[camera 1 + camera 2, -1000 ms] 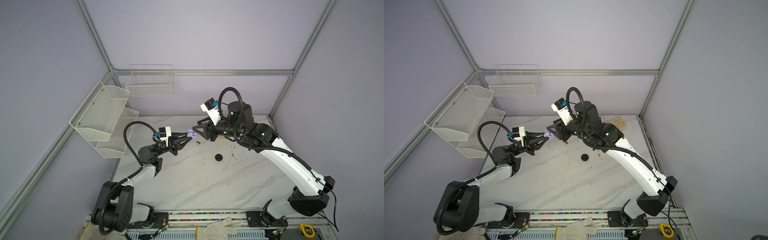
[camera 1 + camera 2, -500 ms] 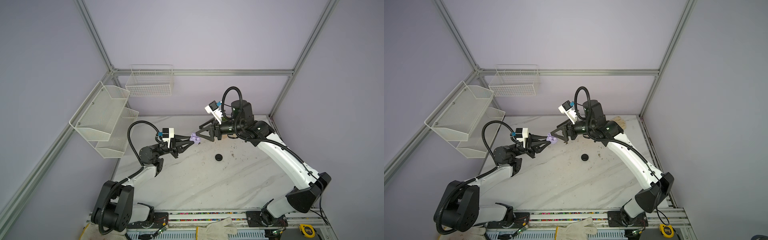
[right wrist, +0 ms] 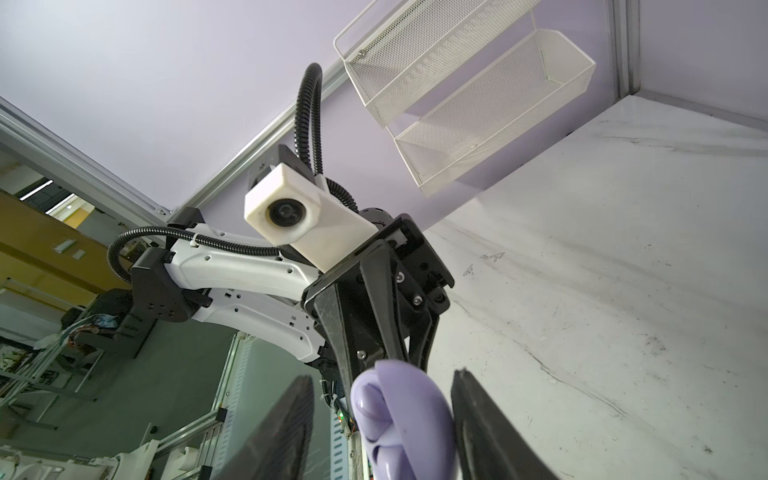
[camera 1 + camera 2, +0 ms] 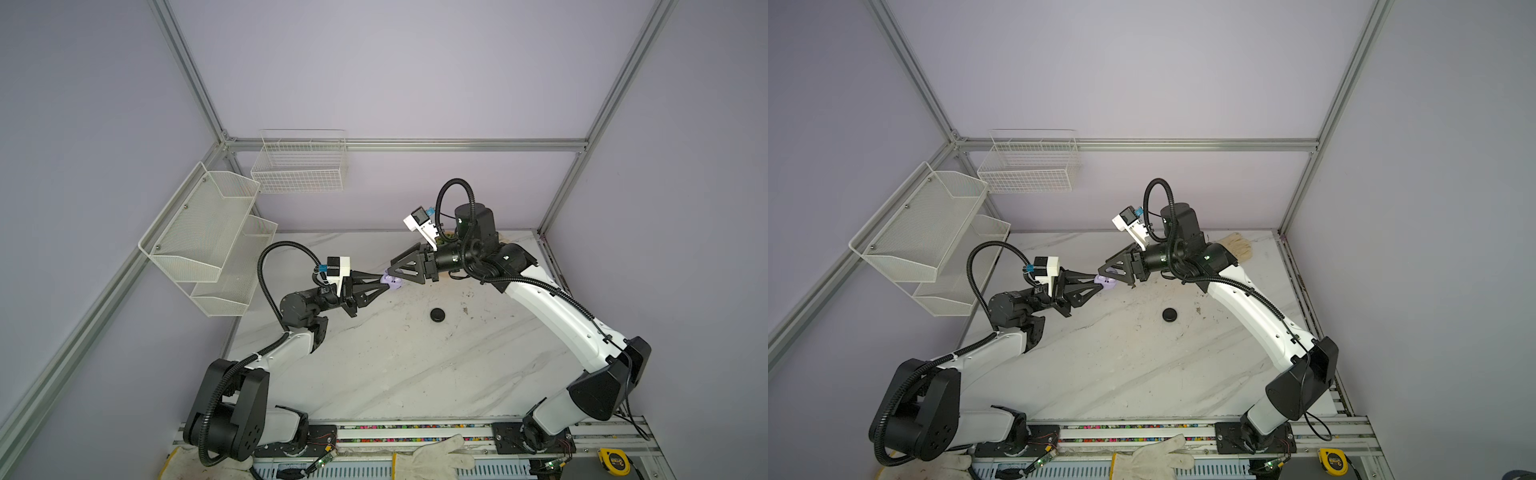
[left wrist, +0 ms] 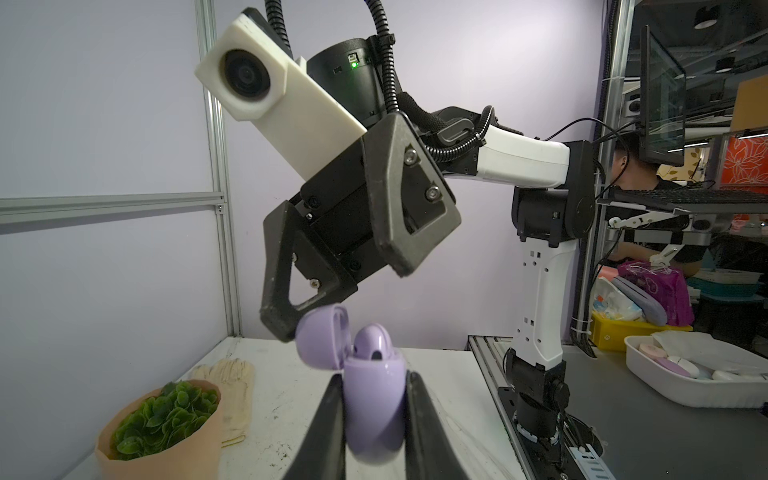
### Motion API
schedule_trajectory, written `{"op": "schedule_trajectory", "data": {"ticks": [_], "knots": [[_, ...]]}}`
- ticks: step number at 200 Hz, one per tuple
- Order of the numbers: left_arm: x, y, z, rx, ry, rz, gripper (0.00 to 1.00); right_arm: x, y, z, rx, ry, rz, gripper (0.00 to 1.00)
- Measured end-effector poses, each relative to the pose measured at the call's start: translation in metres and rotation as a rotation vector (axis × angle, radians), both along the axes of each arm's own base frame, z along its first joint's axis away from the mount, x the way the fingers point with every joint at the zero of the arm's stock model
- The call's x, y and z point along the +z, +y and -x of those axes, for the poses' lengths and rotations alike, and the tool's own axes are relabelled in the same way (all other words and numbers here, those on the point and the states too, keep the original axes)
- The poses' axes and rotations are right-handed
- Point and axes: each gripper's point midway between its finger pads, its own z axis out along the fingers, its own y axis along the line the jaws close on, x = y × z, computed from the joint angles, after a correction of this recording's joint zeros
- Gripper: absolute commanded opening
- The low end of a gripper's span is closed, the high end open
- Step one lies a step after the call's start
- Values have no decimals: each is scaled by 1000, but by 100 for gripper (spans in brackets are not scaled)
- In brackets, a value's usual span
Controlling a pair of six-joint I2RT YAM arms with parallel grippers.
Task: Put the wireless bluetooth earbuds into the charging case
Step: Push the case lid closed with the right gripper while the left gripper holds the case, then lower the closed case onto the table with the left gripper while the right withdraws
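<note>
Right gripper (image 3: 380, 377) has dropped down and in toward the left gripper (image 4: 384, 281), with the lilac charging case (image 5: 374, 399) up between them.
The left gripper is pinched tight on the case's lower shell, clear above the marble-look table (image 4: 395, 374); the right jaws stand spread, straddling the case, one finger (image 5: 274, 270) by the open lid (image 5: 320, 336). One lilac earbud (image 5: 372, 343) sits in its well; whether its twin is in, I cannot tell. By my reckoning the lilac half is nearly done — lid still to shut — while the black case (image 4: 437, 315) lies on the table, no black buds visible. Case and bud are glossy, smooth, rounded plastic, likely slippery.
</note>
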Motion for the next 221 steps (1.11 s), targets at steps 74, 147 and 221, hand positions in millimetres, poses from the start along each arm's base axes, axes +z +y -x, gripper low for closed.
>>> {"op": "schedule_trajectory", "data": {"ticks": [74, 147, 221], "knots": [[0, 0, 2, -5, -7, -3, 0, -3, -3, 2, 6, 11, 1, 44], [0, 3, -7, 23, 16, 15, 0, 6, -6, 15, 28, -6, -15, 40], [-5, 6, -17, 38, 118, 42, 0, -7, -29, -2, -172, -176, 139, 53]]}}
